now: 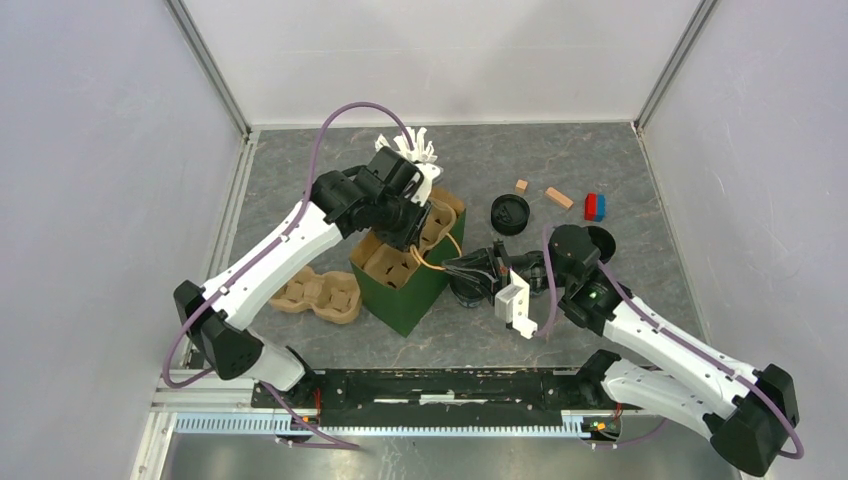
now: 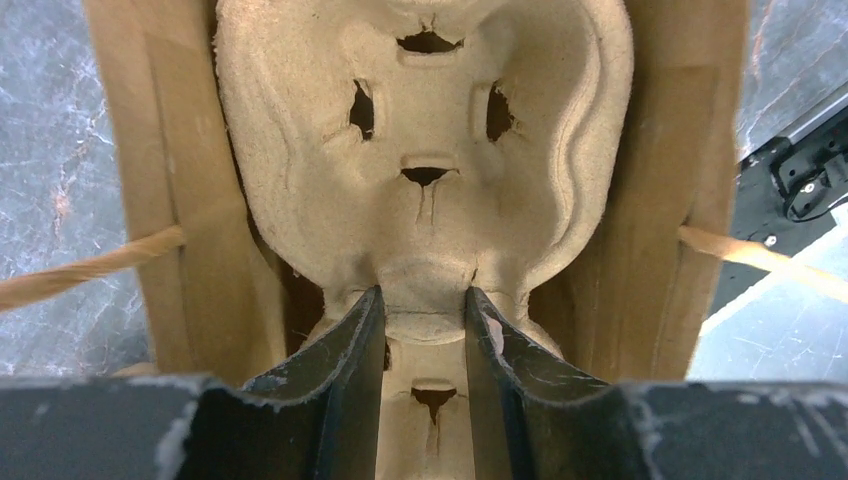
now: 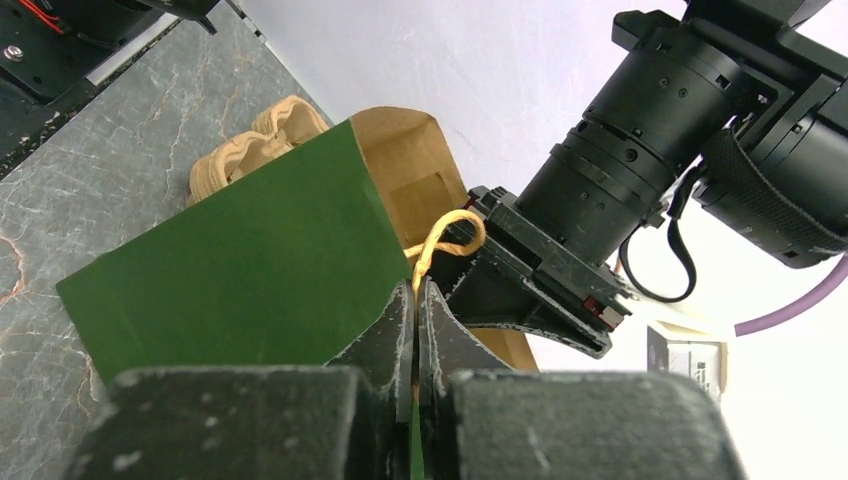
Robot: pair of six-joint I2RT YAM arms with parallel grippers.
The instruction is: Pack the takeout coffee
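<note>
The takeout coffee cup (image 1: 605,240) stands unpacked on the desk (image 1: 480,340), its lid (image 1: 510,213) apart, while the left claw (image 2: 425,300) pinches the pulp carrier (image 2: 420,120) inside the green bag (image 3: 250,270) and the right claw (image 3: 416,300), pressed together, clamps the bag's rope handle, so loading's all ahead, I'd say.

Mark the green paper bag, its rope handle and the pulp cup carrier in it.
green paper bag (image 3: 250,270), right wrist view, its green outer face.
rope handle (image 3: 462,214), right wrist view, the top of its loop.
pulp cup carrier (image 2: 430,225), left wrist view, its centre between the wells.
</note>
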